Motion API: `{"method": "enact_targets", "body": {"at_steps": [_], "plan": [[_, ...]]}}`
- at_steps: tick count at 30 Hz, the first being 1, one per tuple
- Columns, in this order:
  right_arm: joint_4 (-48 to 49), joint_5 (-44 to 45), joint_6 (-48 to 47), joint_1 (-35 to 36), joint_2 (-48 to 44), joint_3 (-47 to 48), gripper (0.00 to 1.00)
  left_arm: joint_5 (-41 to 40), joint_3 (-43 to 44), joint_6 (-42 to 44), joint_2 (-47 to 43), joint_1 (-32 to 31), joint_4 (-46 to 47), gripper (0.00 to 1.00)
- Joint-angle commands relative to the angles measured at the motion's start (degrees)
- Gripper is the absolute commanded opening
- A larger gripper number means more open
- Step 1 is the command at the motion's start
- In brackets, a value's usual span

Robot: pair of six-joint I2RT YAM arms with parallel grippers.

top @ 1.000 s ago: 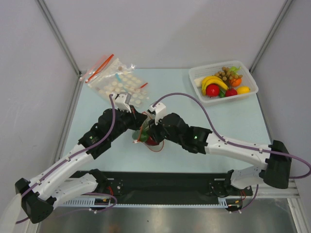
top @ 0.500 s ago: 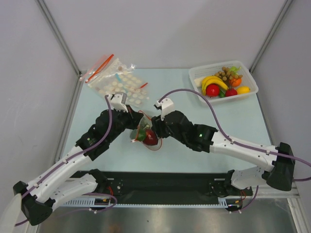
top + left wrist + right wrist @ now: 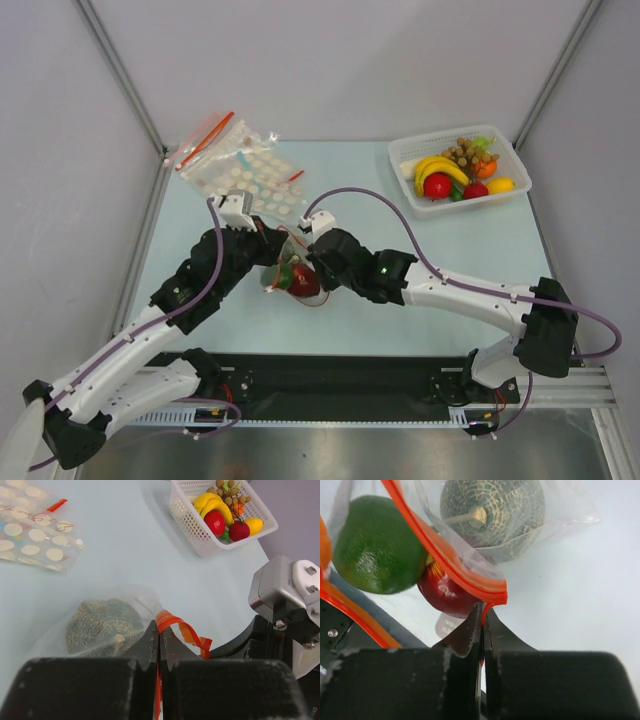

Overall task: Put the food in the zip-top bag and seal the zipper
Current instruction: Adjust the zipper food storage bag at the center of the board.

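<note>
The clear zip-top bag (image 3: 291,274) hangs between my two grippers at the table's middle. Through its plastic show a rough grey-green ball (image 3: 492,510), a dark green ball (image 3: 375,545) and a dark red piece (image 3: 445,592). The red zipper (image 3: 445,560) runs slanted across the right wrist view and curls up in the left wrist view (image 3: 182,630). My left gripper (image 3: 160,632) is shut on the zipper strip beside the grey-green ball (image 3: 102,625). My right gripper (image 3: 483,612) is shut on the zipper's corner end, just under the dark red piece.
A white basket (image 3: 510,190) at the back right holds bananas, a grape bunch and other toy produce. A clear bag with pale discs (image 3: 240,165) lies at the back left. My two wrists stand close together over the bag.
My right wrist has swung left and in towards the bag and now pinches the zipper's end. The left arm has drawn slightly back to the left, still gripping.
</note>
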Motion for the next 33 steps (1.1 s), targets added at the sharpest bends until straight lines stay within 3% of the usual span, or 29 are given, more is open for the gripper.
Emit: {"method": "enact_targets", "body": {"at_steps": [1, 6, 11, 16, 22, 27, 31, 33], "plan": [[-2.14, -1.02, 0.03, -0.35, -1.62, 3.52, 0.0, 0.7, 0.85, 0.17, -2.31, 0.45, 4.0, 0.0], [-2.13, -3.65, 0.74, -4.38, -6.98, 2.82, 0.0, 15.44, 1.19, 0.87, 0.32, -0.25, 8.14, 0.0], [0.5, -16.27, 5.03, -18.7, -13.14, 3.51, 0.0, 16.01, 6.02, 3.06, 6.82, -5.77, 5.6, 0.0], [-2.39, -18.24, 6.01, -22.5, -9.46, 10.19, 0.02, 16.7, 6.65, 3.07, 9.38, -7.54, 6.37, 0.01], [0.67, -20.97, 5.22, -22.59, -5.94, 8.01, 0.26, 19.25, 4.89, -0.27, 10.69, -7.28, 9.36, 0.02], [2.25, -21.58, 5.13, -22.5, -4.53, 4.32, 0.36, 28.1, 0.33, -7.02, 12.19, -1.14, 15.43, 0.0], [3.05, -22.11, 4.96, -21.72, -4.0, 2.47, 0.6, 31.21, -1.09, -9.23, 13.77, 3.0, 17.72, 0.0], [2.52, -20.62, 4.61, -20.75, -4.17, 2.29, 0.66, 30.6, -1.7, -9.32, 13.25, 4.05, 17.46, 0.0]]}}
